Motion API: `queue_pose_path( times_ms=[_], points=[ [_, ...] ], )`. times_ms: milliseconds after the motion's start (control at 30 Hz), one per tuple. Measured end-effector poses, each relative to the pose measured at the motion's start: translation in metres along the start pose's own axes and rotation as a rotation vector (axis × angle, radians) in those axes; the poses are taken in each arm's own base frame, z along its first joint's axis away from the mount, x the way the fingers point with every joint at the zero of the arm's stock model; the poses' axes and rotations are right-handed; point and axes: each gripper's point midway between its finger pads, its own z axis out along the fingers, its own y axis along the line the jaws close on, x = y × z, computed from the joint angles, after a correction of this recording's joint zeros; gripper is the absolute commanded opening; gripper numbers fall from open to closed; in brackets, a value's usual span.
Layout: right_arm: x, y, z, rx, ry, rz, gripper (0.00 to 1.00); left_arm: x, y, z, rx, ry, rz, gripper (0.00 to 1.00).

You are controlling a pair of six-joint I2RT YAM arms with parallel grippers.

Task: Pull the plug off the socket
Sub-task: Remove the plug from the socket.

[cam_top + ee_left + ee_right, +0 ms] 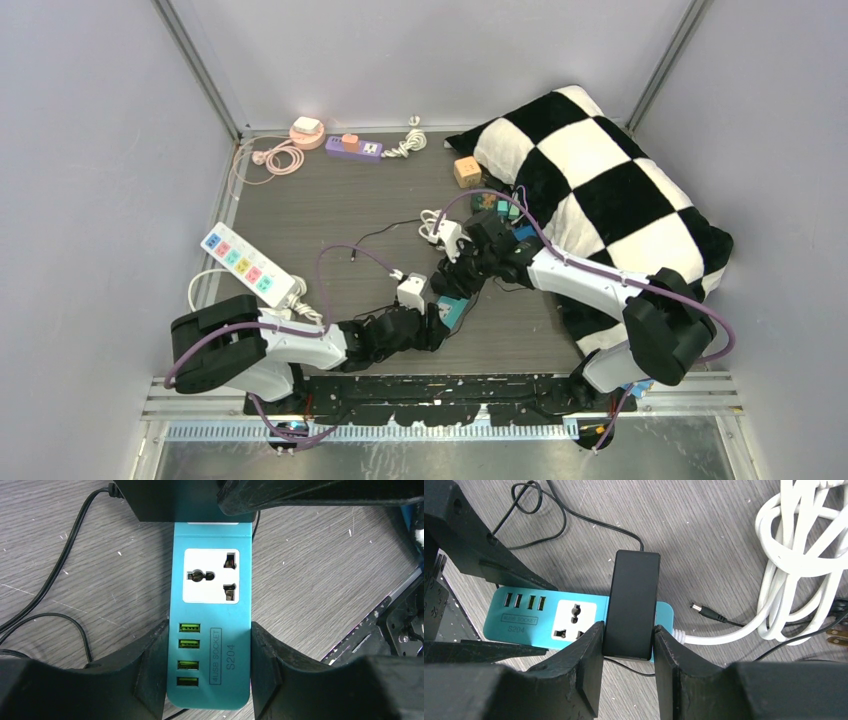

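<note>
Plug sits on teal socket strip, right jaws clamping it, left jaws clamping the strip.

You have open tabletop behind and left of the teal socket strip; the checkered pillow blocks the right, and a coiled white cable lies near the black plug.

both arms wear white link shells between bulky black joint housings: left arm, right arm. a purple cable loops along each. the fingers are matte black, thick, wedge-shaped.
</note>
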Motion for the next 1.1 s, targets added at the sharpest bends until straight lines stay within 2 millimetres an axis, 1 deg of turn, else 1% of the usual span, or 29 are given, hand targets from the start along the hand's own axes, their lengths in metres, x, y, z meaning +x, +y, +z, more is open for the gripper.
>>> queue_pose_path(
  times_ms=[67, 267, 467, 567, 800, 967, 1100],
  points=[
    [0.000, -0.001, -0.001, -0.004, -0.003, 0.016, 0.01, -0.002, -0.001, 0.000, 0.005, -0.006, -0.003, 0.00],
    [0.000, -0.001, -0.002, -0.033, -0.012, 0.035, 0.01, -0.006, -0.004, 0.001, 0.015, -0.023, -0.011, 0.00],
    [-0.001, 0.008, 0.000, -0.038, -0.006, -0.053, 0.01, -0.001, -0.002, -0.001, 0.015, -0.017, -0.008, 0.00],
    [-0.001, 0.008, 0.002, -0.021, 0.000, -0.065, 0.01, 0.001, -0.001, -0.001, 0.014, -0.015, -0.007, 0.00],
    [-0.001, -0.004, -0.003, -0.015, -0.022, 0.038, 0.01, -0.005, -0.003, 0.000, 0.021, -0.038, -0.016, 0.00],
    [-0.001, -0.003, -0.005, -0.042, -0.033, 0.062, 0.01, -0.008, -0.005, 0.000, 0.028, -0.052, -0.022, 0.00],
    [-0.002, 0.002, -0.003, -0.050, -0.033, 0.017, 0.01, -0.007, -0.005, 0.000, 0.027, -0.050, -0.020, 0.00]
  ],
)
